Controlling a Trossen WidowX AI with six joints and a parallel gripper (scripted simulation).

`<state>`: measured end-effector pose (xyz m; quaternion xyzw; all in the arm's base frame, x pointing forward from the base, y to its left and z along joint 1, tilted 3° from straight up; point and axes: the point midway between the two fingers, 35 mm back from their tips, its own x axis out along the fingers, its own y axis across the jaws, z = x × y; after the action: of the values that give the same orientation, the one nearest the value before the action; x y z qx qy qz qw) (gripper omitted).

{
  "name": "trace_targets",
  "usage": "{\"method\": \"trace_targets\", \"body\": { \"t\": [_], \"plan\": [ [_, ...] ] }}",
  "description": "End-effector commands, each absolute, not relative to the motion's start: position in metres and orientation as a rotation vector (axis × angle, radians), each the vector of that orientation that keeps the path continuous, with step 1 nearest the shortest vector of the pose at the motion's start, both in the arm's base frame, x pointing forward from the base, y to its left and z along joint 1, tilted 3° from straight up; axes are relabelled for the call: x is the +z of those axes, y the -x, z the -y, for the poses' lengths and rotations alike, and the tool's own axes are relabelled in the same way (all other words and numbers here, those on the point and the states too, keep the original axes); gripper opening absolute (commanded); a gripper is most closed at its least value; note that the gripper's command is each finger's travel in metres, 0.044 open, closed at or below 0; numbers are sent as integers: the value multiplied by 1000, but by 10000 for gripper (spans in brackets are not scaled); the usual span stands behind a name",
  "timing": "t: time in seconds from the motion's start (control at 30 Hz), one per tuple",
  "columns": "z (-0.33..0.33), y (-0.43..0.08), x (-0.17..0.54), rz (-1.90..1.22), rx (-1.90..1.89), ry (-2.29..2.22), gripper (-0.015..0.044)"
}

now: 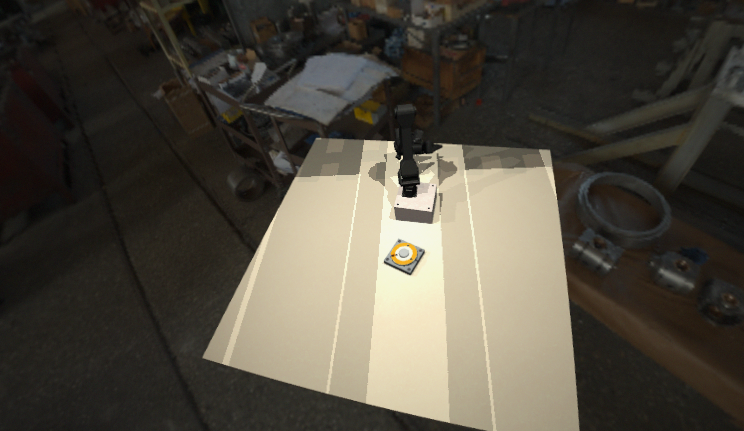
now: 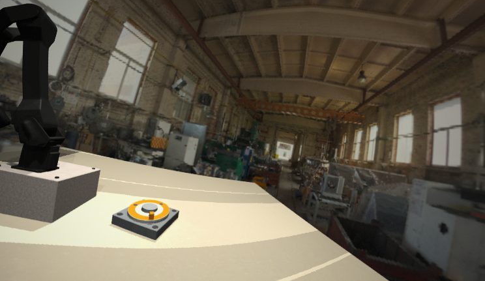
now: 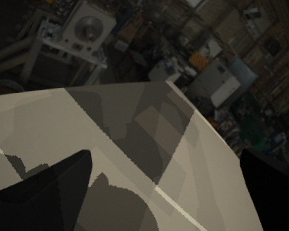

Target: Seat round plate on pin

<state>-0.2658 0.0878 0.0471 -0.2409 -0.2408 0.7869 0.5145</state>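
Orange-ringed plate (image 2: 148, 210) rests on the grey base (image 2: 146, 222) near the bench (image 2: 229, 235) centre, around the post (image 2: 150, 207), its tab (image 2: 151, 215) pointing toward the left edge. Arm (image 2: 34, 95) stands folded at the far edge, well apart. Fingers stand wide, holding nothing. Risk: turning the plate off-centre could jam it against the pin or shift the base.

Brick workshop hall (image 2: 118, 95), tall bright windows (image 2: 125, 62), beamed ceiling (image 2: 315, 23), cluttered shelving (image 1: 439, 36), dim concrete floor (image 1: 109, 294)

Matt dark base (image 2: 143, 225), seemingly metal; speckled, stone-like pedestal (image 2: 42, 192); smooth tabletop (image 2: 232, 220).
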Motion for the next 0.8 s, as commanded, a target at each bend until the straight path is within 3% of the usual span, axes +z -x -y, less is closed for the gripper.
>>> {"method": "trace_targets", "body": {
  "t": [0.0,0.23,0.47,0.6,0.77],
  "plan": [
    [-85,267,47,582,1902,581,374],
    [13,297,32,720,2291,680,190],
    [114,289,19,960,2603,789,6],
    [156,282,20,1017,2761,831,0],
    [235,230,12,1317,2983,926,0]
  ]
}}
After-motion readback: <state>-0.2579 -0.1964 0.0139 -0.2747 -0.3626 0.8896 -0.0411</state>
